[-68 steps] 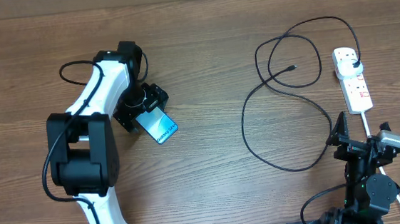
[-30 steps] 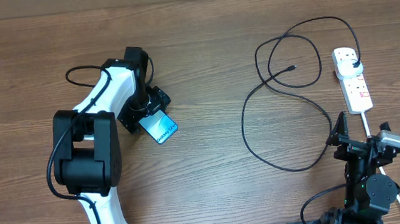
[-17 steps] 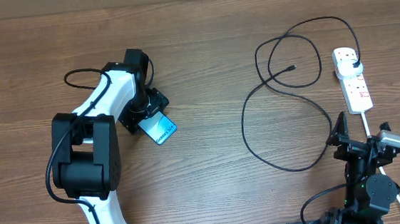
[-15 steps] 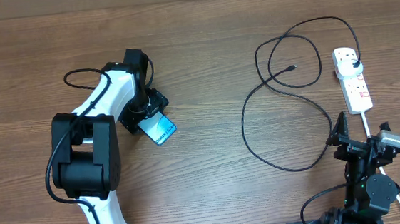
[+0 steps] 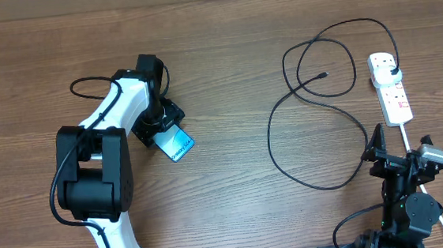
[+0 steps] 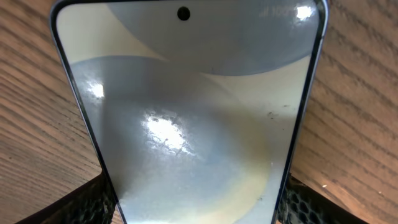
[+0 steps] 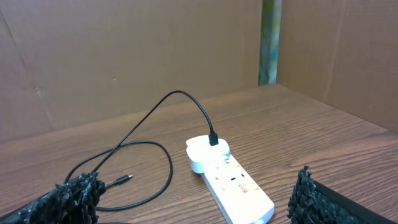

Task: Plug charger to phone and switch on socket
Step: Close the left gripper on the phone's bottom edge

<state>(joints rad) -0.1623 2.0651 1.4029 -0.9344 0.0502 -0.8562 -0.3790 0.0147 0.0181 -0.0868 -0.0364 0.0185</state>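
Overhead: the table (image 5: 222,29) is brown wood-grain laminate. The white-and-black left arm folds forward, elbow bent, with the left gripper (image 5: 161,127) pointing down at the table's left-centre. It is clamped on one end of the phone (image 5: 178,144), a slim rectangle with a light blue screen angled toward the lower right. The charger (image 5: 315,101), a thin black cable, lies in loose overlapping loops at the right. Its small tip rests free on the wood inside a loop, and its plug sits in the far end of the socket (image 5: 393,93). The socket is a white oblong strip with red marks near the right edge, well apart from the phone. The black right arm is folded low at the bottom right, its right gripper (image 5: 400,148) pointing toward the socket, just short of it.

Left wrist: the glossy screen fills the view, mirroring ceiling lights. Black honeycomb-textured pads (image 6: 93,200) press against both long edges of the phone.

Right wrist: the pads (image 7: 76,193) stand wide apart at the lower corners. Beyond them the socket lies on the wood with the plug upright in it. Plain cardboard walls (image 7: 124,56) rise behind.
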